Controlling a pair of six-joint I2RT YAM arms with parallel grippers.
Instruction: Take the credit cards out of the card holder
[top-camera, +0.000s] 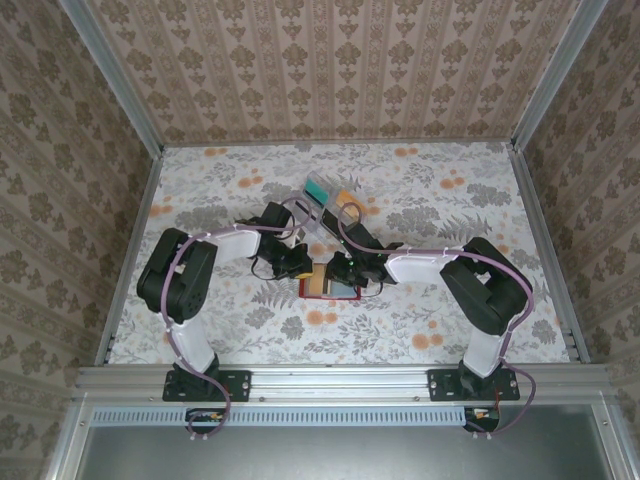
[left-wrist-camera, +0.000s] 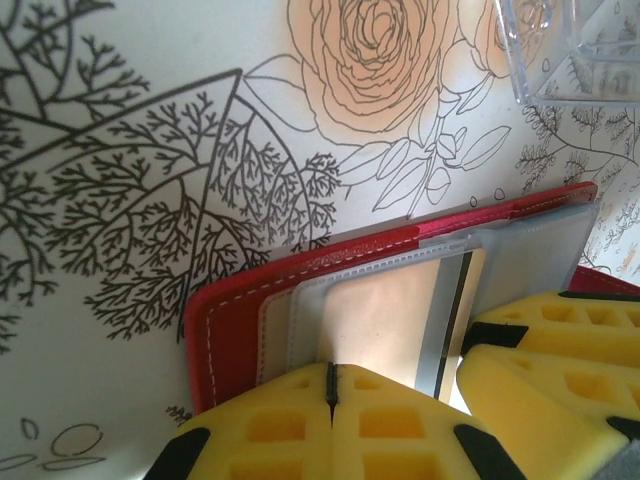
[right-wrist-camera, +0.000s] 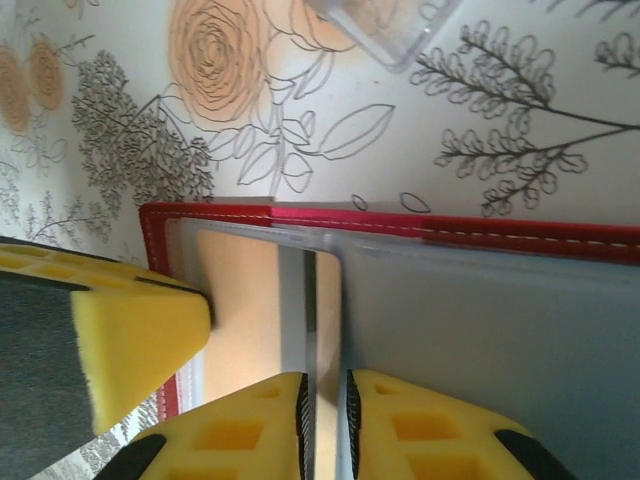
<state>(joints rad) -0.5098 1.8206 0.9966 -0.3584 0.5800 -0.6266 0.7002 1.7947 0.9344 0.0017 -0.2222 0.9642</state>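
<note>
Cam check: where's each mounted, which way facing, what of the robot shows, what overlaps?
Top external: above, behind the bases, looking down on the table; left arm, right arm whole.
Left wrist: on that wrist, looking down at the open card holder; own yellow jaws bottom, right jaws right.
Right wrist: on that wrist, same target; own jaws bottom, left jaw at left.
All share: card holder, clear rack.

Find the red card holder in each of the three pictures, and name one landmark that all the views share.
Top external: the card holder lies just below the picture's middle.
Left wrist: the card holder takes up the lower middle and right.
Right wrist: the card holder spans the lower half, with its red rim across the middle.
Shared landmark: the clear plastic rack just beyond it, at top right and top middle.
</note>
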